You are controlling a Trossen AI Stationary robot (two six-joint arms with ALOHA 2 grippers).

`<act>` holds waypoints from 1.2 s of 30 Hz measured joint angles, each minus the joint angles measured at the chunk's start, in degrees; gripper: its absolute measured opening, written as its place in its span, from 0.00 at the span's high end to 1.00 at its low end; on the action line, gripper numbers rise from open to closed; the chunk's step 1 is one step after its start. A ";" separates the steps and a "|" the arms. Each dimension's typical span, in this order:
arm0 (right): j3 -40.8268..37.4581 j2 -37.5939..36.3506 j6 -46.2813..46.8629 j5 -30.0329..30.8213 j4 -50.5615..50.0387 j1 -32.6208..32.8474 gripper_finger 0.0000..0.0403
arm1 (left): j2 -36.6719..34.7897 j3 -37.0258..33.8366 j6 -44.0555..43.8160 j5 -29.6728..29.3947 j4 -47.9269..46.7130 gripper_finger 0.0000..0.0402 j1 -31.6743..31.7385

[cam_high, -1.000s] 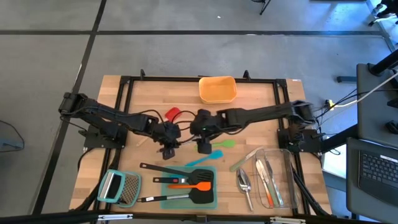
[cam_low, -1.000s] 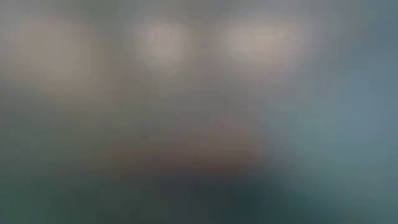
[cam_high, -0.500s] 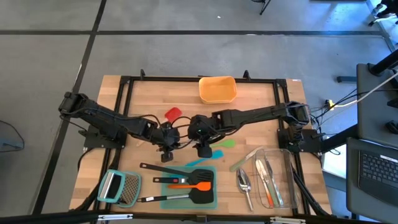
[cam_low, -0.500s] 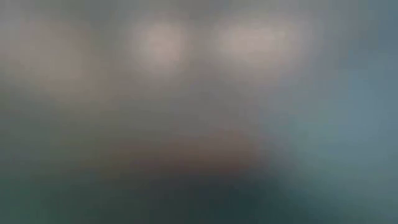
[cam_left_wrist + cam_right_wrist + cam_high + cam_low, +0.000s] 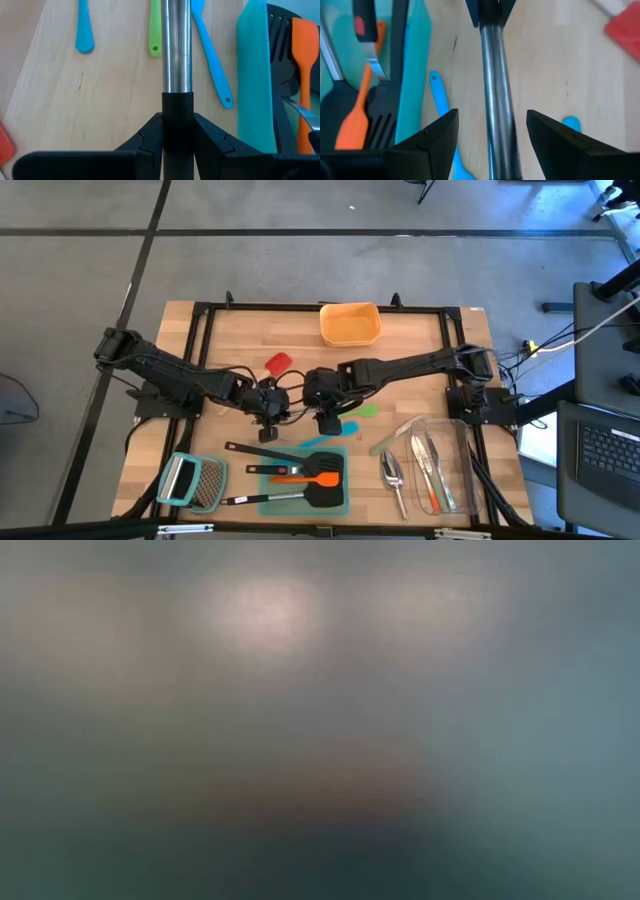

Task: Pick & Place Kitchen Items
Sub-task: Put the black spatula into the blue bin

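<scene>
Mid-table, left gripper (image 5: 177, 131) jaws clamped on black end of silver-handled utensil (image 5: 177, 45), right gripper (image 5: 491, 131) jaws wide apart around its shaft, just far of teal tray (image 5: 343, 502) with turners.

Evenly and brightly lit from above in the high view; soft, short shadows under the arms on the counter (image 5: 190, 330). Low view wholly out of focus, only grey-teal haze with a pale glow near the top. Left wrist view sharp, right one sharp close up, blurred beyond. Long pale glare streak down the steel handle (image 5: 176, 45). No harsh reflections elsewhere.
</scene>
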 joint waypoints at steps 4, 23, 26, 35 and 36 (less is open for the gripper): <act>-0.03 2.56 0.19 -0.26 -1.28 -0.04 0.43 | 0.00 0.00 0.66 0.17 0.16 0.82 0.00; -0.07 2.87 2.71 -0.20 2.16 0.20 0.83 | -0.11 0.00 0.77 0.70 1.18 0.82 0.02; -0.07 2.82 2.69 -0.01 1.92 0.69 0.84 | -0.11 0.00 0.77 0.61 1.31 0.82 -0.02; 0.00 2.75 4.08 2.53 1.51 2.70 0.84 | -0.66 0.05 -1.01 2.49 1.77 0.76 -0.46; 0.00 2.73 4.53 3.24 1.11 2.84 0.84 | -1.05 0.20 -1.66 2.35 1.56 0.71 -0.47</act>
